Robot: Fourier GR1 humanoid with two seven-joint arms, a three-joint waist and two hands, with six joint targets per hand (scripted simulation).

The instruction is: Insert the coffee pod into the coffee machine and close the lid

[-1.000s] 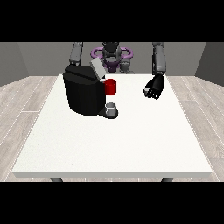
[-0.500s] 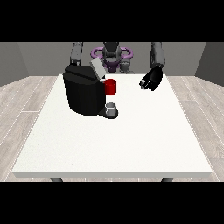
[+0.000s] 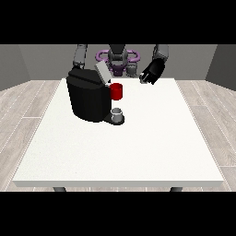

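The black coffee machine (image 3: 87, 99) stands on the table's left half, with its grey lid (image 3: 102, 73) tilted up and open. A red round holder (image 3: 116, 91) juts from the machine's right side. Below it a small grey cylinder (image 3: 118, 114) sits on the machine's base. The hand at the view's right (image 3: 150, 73) hangs in the air near the table's far edge, right of the red holder and higher than it. I see a small light grey pod in it. Of the other arm only the upper part (image 3: 80, 56) shows; its hand is hidden behind the machine.
The white table (image 3: 138, 152) stretches wide towards the camera in front of the machine. The robot's purple and grey torso (image 3: 117, 57) stands behind the far edge.
The hand at the view's right has risen and moved left, towards the machine's red holder. The machine, its lid and the grey cylinder stay as they were.
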